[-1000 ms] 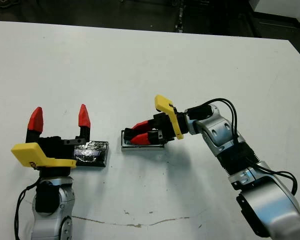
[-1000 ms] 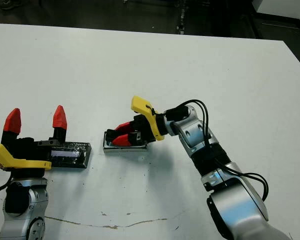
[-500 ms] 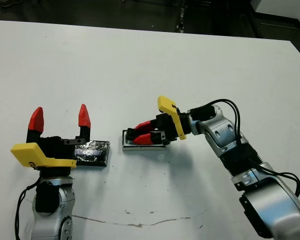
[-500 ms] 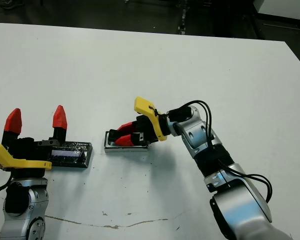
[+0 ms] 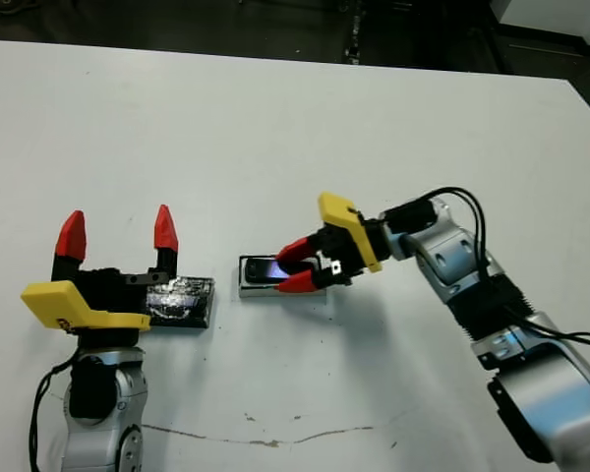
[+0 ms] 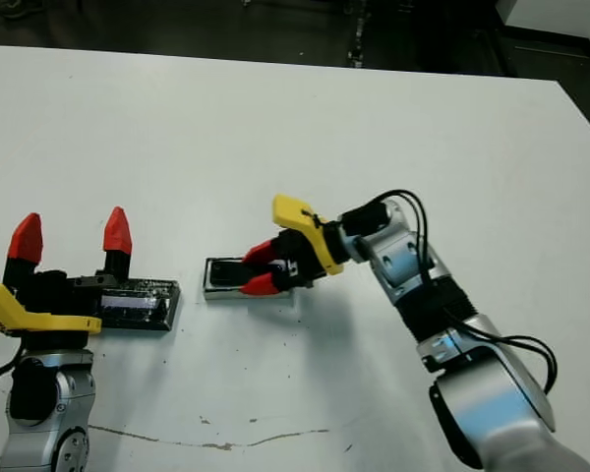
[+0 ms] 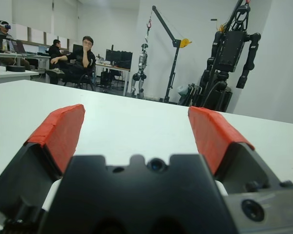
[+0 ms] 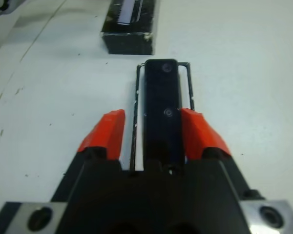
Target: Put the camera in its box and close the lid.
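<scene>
The camera (image 5: 265, 267), a slim black bar, lies flat inside the box (image 5: 246, 290) near the table's middle. In the right wrist view the camera (image 8: 162, 105) fills the box (image 8: 136, 97) lengthwise. My right gripper (image 5: 297, 266) is open at the box's right end, one red fingertip on each side of it, and it grips nothing. The lid (image 5: 183, 300), a crinkly black panel, rests on the table just left of the box, also seen as the lid (image 8: 129, 24) beyond it. My left gripper (image 5: 118, 232) is open and empty, with the lid under its right finger.
White table (image 5: 295, 128) stretches far behind the box. A thin dark crack line (image 5: 246, 433) runs across the near surface. Beyond the table's far edge, the left wrist view shows seated people (image 7: 73, 61), desks and a black humanoid robot (image 7: 229, 58).
My right gripper has opened and let go of the camera, which now lies in the box. It has pulled back a little to the right. The left arm has stayed still.
</scene>
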Available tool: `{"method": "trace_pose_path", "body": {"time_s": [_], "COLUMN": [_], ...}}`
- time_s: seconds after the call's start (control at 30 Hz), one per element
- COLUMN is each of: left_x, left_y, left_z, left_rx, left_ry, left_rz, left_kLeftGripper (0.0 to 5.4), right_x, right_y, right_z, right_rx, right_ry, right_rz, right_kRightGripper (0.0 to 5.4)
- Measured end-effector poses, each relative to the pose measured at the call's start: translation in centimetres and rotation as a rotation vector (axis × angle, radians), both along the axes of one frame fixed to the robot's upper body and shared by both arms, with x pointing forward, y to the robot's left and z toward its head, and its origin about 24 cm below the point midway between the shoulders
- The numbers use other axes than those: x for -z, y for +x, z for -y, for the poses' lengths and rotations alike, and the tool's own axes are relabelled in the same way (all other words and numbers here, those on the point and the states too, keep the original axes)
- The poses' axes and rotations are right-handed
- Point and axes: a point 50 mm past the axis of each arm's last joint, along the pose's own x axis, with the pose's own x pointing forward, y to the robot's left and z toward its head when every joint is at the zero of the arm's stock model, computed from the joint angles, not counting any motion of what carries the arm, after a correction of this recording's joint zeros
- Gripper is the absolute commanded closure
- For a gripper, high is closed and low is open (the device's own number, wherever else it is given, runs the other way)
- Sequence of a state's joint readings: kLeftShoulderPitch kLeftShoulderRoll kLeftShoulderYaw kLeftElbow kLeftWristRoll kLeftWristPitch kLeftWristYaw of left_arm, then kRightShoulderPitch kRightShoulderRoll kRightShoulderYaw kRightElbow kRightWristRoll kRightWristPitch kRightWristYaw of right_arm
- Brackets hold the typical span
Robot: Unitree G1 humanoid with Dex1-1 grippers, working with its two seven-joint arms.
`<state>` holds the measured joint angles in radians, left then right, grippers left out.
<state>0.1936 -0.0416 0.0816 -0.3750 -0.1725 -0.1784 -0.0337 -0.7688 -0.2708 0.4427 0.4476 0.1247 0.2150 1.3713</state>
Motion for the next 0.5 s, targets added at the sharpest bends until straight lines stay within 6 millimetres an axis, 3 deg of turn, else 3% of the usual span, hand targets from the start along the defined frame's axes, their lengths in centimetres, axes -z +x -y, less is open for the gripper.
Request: {"method": "trace_pose_path", "body": {"time_s": [0.23, 0.43, 0.5], "left_x": [0.0, 0.0, 0.0], "left_y": [0.0, 0.0, 0.0], "left_z": [0.0, 0.0, 0.1], "left_rx": [0.002, 0.003, 0.004], "left_ry": [-0.003, -0.003, -0.003], "left_rz": [0.0, -0.003, -0.003], "left_kLeftGripper": [0.0, 0.0, 0.0], "right_x": [-0.3, -1.7, -2.3], "right_y": [0.1, 0.4, 0.5], "right_z": [0.3, 1.7, 2.2], "right_rx": [-0.043, -0.04, -0.03], "right_ry": [-0.001, -0.009, 0.011], "right_rz": [0.051, 0.148, 0.169], "right_kRightGripper": [0.96, 0.01, 0.01]}}
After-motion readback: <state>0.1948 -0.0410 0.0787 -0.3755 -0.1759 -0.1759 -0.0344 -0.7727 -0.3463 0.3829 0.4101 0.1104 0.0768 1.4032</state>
